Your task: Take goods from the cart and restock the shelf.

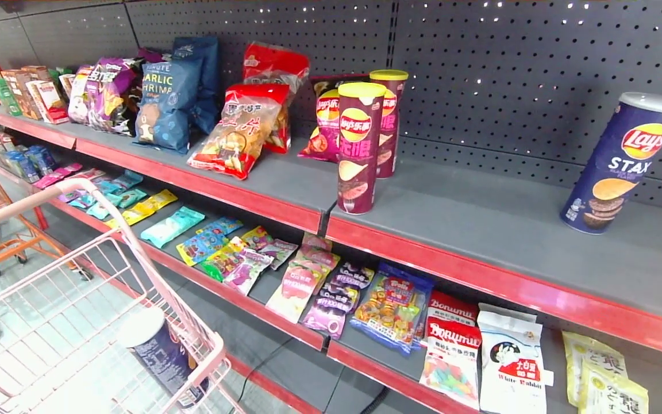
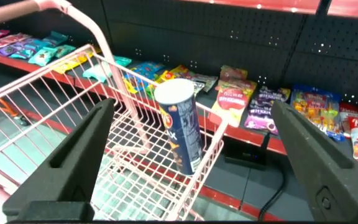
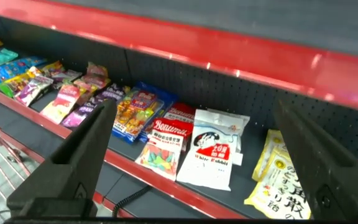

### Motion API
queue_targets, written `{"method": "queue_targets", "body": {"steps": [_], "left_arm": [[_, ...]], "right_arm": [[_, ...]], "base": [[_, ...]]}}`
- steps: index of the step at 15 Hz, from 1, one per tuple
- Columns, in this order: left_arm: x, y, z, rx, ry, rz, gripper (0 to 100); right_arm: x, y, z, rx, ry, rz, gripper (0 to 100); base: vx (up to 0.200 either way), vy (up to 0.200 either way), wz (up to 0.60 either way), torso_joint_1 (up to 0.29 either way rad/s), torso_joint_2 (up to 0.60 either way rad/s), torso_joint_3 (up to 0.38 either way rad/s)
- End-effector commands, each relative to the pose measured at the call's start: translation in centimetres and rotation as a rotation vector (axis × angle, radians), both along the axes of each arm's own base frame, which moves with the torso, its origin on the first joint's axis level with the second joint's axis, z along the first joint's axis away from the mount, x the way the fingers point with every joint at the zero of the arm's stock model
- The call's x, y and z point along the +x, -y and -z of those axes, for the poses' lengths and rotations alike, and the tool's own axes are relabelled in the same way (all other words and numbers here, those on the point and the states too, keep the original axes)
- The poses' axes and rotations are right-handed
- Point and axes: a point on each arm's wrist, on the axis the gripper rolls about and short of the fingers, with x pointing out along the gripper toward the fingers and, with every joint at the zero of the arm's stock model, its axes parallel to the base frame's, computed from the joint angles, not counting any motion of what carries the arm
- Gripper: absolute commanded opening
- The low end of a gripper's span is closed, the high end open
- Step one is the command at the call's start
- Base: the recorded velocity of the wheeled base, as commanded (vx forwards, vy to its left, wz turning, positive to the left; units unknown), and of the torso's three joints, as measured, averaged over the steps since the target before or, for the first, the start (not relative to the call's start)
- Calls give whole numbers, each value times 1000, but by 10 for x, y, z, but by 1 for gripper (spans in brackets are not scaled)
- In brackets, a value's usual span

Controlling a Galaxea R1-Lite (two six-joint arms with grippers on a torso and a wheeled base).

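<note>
- Can (image 2: 180, 124) stands upright in the cart's (image 2: 36, 102) shelf-side corner, straight ahead of the released left jaws.
- Right jaws, also released, face the lower shelf (image 3: 166, 183).

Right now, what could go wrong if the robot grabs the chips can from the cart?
The blue can sits in a corner of the cart, so a finger of the open left gripper might snag the wires. The can is tall and round, so a bump could tip it. On the shelf, the lone tube could get knocked over.
</note>
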Motion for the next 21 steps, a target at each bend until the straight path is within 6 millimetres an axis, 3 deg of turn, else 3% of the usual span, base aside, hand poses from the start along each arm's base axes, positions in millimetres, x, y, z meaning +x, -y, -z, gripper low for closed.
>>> {"method": "queue_targets", "body": {"steps": [1,8,17,18,19,20,21], "left_arm": [[0,0,0,0,-2,1,100],[0,0,0,0,-1,0,100],[1,1,-2,24,-7,34,100],[5,1,-64,0,12,58,100],[35,0,-130,-123,-31,16,100],[64,0,-161,-223,-72,3,100],[96,0,-163,-225,-154,-8,100]], "right_arm": [[0,0,0,0,-1,-1,100],[0,0,0,0,-1,0,100],[0,0,0,0,-1,0,100],[0,0,0,0,-2,0,100],[0,0,0,0,-2,-1,100],[0,0,0,0,-1,0,100],[0,0,0,0,-2,0,100]], "base": [[0,0,0,-203,544,344],[0,0,514,-62,173,108],[0,0,0,0,0,0],[0,0,0,0,0,0],[0,0,0,0,0,0],[0,0,0,0,0,0],[0,0,0,0,0,0]]}}
